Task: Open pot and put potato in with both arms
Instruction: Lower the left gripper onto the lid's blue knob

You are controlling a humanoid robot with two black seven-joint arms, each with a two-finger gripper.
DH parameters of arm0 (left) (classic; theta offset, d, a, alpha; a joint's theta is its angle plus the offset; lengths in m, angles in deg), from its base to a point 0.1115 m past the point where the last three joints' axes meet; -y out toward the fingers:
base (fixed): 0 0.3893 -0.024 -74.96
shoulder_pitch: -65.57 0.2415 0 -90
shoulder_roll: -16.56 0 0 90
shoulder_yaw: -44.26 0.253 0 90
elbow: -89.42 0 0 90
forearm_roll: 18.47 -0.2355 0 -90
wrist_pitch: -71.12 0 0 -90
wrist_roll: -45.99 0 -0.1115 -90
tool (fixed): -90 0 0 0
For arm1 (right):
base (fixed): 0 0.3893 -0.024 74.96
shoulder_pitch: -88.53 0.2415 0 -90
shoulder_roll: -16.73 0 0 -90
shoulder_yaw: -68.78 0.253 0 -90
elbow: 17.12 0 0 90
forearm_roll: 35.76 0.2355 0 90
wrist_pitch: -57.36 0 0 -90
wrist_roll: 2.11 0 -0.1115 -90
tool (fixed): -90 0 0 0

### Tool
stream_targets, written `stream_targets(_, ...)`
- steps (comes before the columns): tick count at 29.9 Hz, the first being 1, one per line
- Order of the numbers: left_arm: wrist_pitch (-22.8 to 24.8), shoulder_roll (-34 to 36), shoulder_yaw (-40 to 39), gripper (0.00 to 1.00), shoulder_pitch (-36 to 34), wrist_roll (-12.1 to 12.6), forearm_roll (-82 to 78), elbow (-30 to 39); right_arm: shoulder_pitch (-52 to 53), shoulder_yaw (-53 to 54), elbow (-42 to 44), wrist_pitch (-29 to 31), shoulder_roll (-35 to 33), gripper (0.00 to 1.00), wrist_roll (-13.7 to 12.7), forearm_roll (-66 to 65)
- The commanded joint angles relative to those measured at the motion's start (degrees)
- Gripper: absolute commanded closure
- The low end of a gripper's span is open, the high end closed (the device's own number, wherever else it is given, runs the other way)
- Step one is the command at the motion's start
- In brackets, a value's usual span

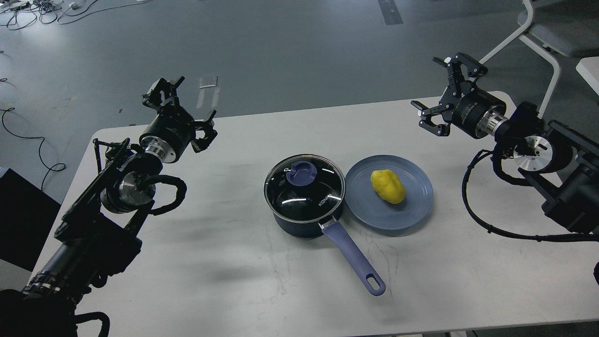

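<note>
A dark blue pot [299, 220] with a long purple handle [354, 257] stands mid-table. Its glass lid [305, 188] with a purple knob [301, 172] is on it. A yellow potato [387, 186] lies on a blue-grey plate [416, 206] just right of the pot. My left gripper [180, 110] is open and empty, raised over the table's far left, well left of the pot. My right gripper [440, 91] is open and empty, raised over the far right edge, up and right of the plate.
The white table [234, 281] carries only the pot and plate. A white chair frame [543, 47] stands beyond the far right corner. Cables [28, 140] lie on the grey floor to the left. A dark box [18, 215] sits by the table's left side.
</note>
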Motion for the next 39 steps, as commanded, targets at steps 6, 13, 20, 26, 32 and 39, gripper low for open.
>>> stream_targets(6, -11.85, 3.15, 4.92, 0.02, -3.89, -11.32, -44.93, 3.03, -1.14, -0.53, -0.28, -0.18, -1.72, 0.00, 0.26, 0.01)
stream_targets(13, -34.17, 6.57, 21.66, 0.02, -6.52, -18.05, -76.18, 3.20, -2.02, -0.70, -0.19, -0.10, -4.35, 0.00, 0.35, 0.01)
stream_targets(20, -34.17, 10.44, 44.89, 0.02, -13.64, -23.38, -88.17, 10.47, -1.93, -0.70, -0.19, -0.18, -5.15, 0.00, 0.35, -0.08)
stream_targets(26, -34.17, 10.45, 47.20, 0.02, -15.32, -23.38, -100.30, 13.22, -2.02, -1.58, -0.10, -0.27, -6.38, 0.00, 0.35, -0.08)
stream_targets(32, -34.17, 6.32, 48.25, 0.02, -14.80, -23.38, -102.77, 11.91, -2.02, -2.37, -0.10, -1.24, -7.26, 0.00, 0.35, -0.08)
stream_targets(39, -34.17, 4.64, 50.89, 0.02, -14.18, -23.38, -102.42, 8.74, -2.19, -3.34, -0.02, -1.59, -7.61, 0.00, 0.35, -0.08)
